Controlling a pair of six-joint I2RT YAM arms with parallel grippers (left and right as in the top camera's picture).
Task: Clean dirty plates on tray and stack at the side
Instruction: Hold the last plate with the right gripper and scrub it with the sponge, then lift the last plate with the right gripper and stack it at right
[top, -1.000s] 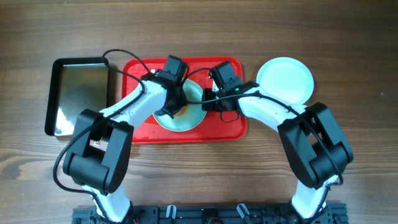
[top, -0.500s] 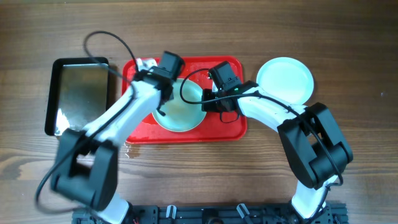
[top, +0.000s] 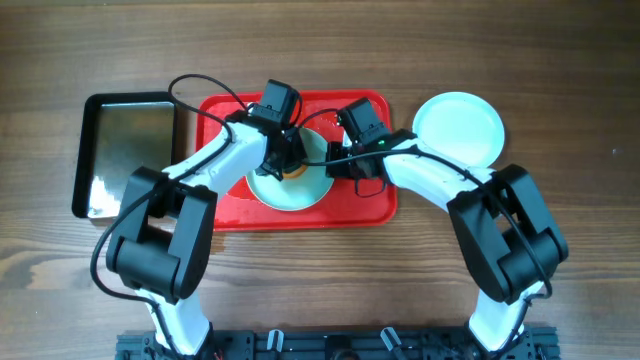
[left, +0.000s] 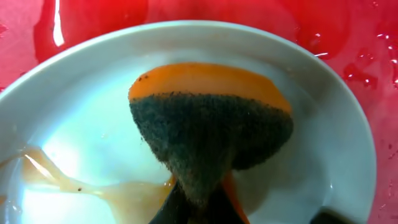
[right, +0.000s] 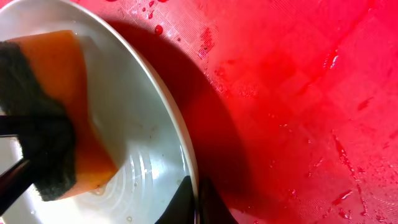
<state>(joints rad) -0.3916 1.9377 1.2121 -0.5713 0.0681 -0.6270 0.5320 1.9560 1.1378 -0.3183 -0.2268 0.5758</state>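
Note:
A pale mint-white plate (top: 300, 190) lies on the red tray (top: 355, 205). My left gripper (top: 283, 160) is shut on an orange sponge with a dark scouring side (left: 211, 130) and presses it into the plate (left: 81, 143), where a thin brown watery smear (left: 124, 190) remains. My right gripper (right: 196, 199) is shut on the plate's right rim (right: 180, 143) and pinches it. The sponge also shows in the right wrist view (right: 50, 118). A clean plate (top: 458, 128) lies on the table to the right of the tray.
A black metal tray with a shiny inside (top: 125, 155) stands to the left of the red tray. The red tray's surface (right: 298, 93) is wet with drops. The wooden table (top: 560, 90) runs all around.
My left arm swung out to the left and came back over the plate, moving the sponge across it. The right arm has held still on the rim.

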